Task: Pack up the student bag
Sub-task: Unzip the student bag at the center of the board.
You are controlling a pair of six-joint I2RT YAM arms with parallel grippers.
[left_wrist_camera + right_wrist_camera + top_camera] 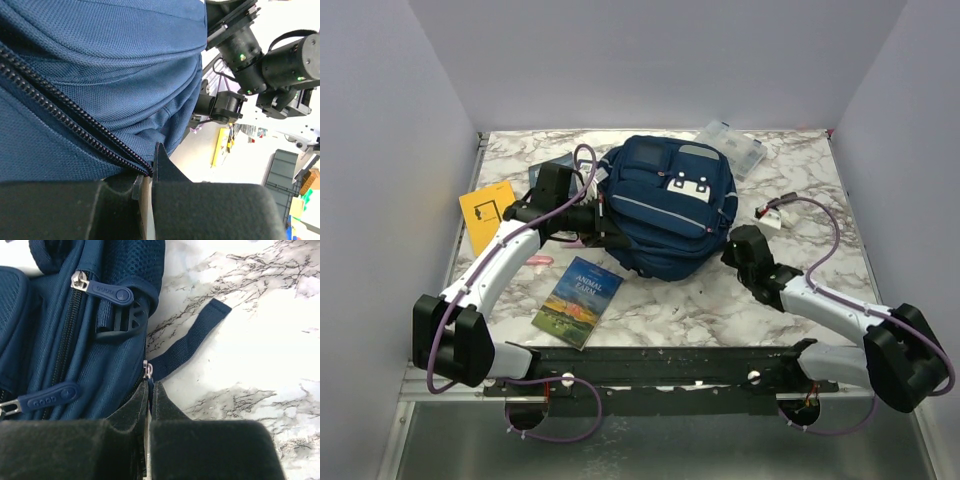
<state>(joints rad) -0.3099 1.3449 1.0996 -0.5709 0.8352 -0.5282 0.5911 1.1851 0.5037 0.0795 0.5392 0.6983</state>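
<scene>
On the far left a yellow card (488, 212) lies on the table (720, 300), and a book (577, 300) lies near the front. Both are outside the bag, so I think the packing has hardly begun.

The left gripper (148, 166) is pressed against the left side of the student bag (665, 200). Its fingers are squeezed together right where the long black zip (75, 127) ends. I cannot tell if they pinch anything. If they only touch cloth, a pull could slide off and open nothing. The left arm (495, 260) reaches forward and leans in toward the middle, with its wrist turned sideways to the bag.

The student bag sits in the middle of the table, toward the back, with its front pockets facing up. It is soft, so a hard tug from one side could drag or tip it instead of opening the zip.

The right gripper (150, 385) is at the bag's right bottom corner. Its fingers are pressed tight on a small metal tab (146, 371), just beside a loose strap (192, 340). The tab is tiny and could slip out. The right arm (830, 305) stays low and bends in toward the bag.

A clear box (732, 147) sits behind the bag on the right.
</scene>
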